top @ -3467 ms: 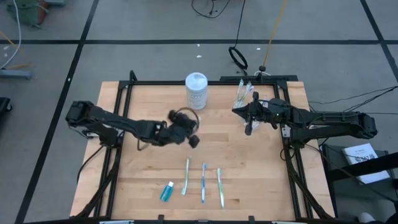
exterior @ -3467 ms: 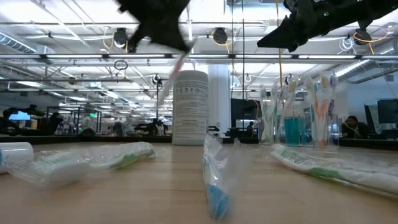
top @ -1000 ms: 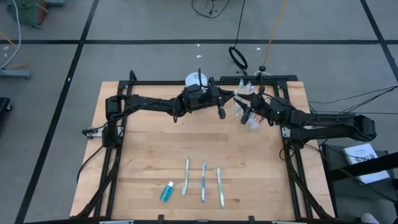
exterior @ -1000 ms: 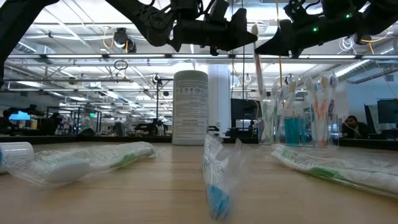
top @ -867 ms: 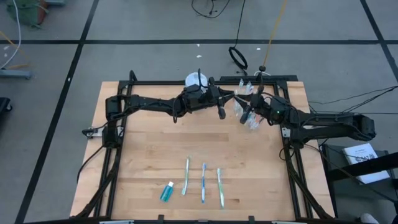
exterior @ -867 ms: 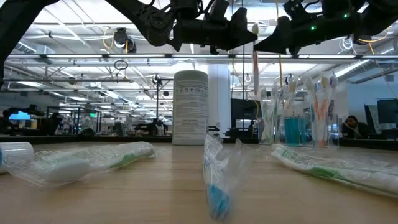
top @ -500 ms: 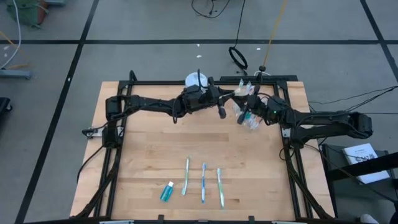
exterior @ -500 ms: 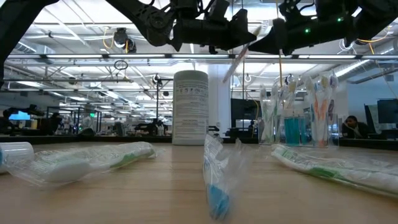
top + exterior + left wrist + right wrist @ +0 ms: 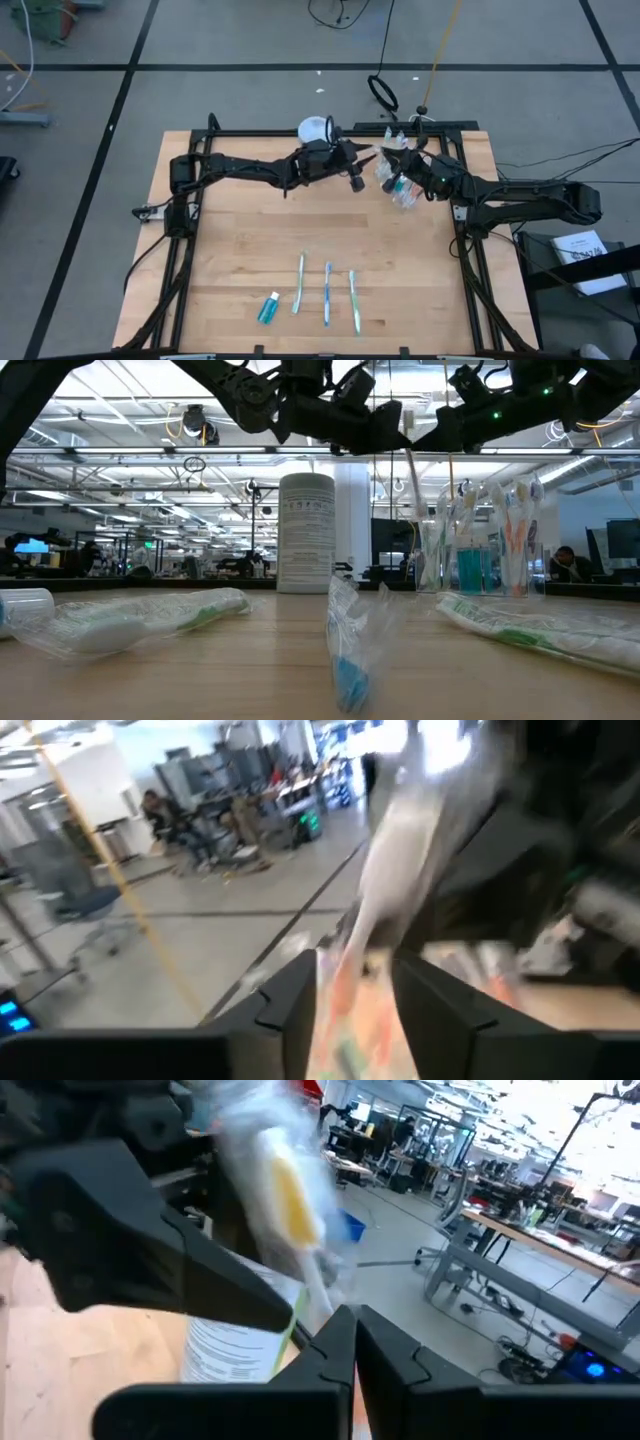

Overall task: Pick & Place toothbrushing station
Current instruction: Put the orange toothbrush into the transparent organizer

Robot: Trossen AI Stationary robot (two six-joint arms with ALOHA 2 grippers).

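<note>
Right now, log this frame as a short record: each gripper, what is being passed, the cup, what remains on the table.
left gripper: raised beside the white canister; fingers apart around a wrapped toothbrush
right gripper: shut on that toothbrush, above the clear cup
clear cup: upright, back right, holding toothbrushes and toothpaste
still loose: three wrapped toothbrushes, one teal toothpaste tube, near the front edge
</note>
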